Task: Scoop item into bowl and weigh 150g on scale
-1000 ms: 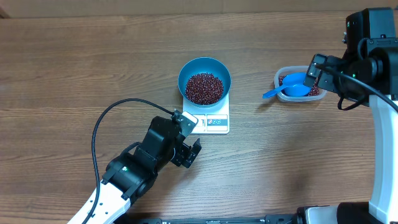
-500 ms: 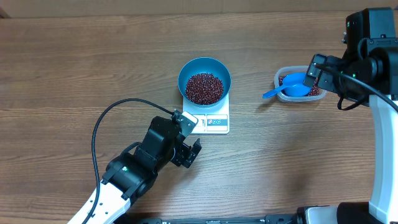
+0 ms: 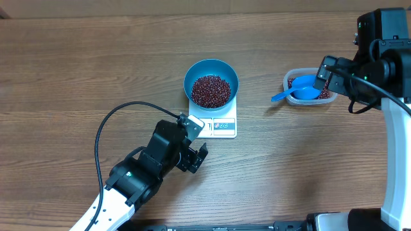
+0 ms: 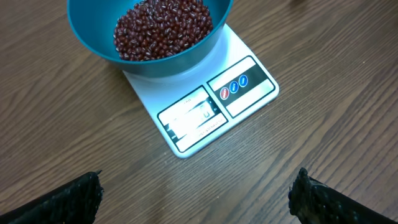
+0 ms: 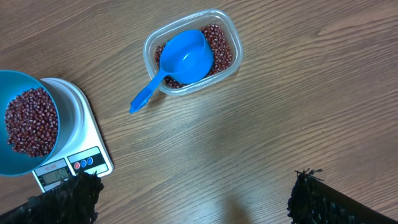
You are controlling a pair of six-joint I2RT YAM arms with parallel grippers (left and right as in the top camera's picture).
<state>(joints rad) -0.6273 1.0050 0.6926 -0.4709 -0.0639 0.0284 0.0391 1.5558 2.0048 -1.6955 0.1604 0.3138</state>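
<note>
Overhead: the upper left and most of the top strip of the table (image 3: 77, 58) are bare wood, open. Lower centre through lower right is open too. The bowl (image 3: 211, 66) on the scale (image 3: 221, 126) blocks mid-frame, deep with a high rim. The left arm (image 3: 151, 170) sits just below-left of the scale and closes off that corner; its cable (image 3: 128, 104) loops out to the left. The lane between bowl and tub (image 3: 287, 78) is passable, narrowed by the scoop (image 3: 302, 88) handle poking left. The right arm (image 3: 379, 64) overhangs the tub's right end.

We see a blue bowl (image 3: 211, 83) full of little red beans (image 3: 210, 90), sitting on the white scale (image 3: 221, 126).
</note>
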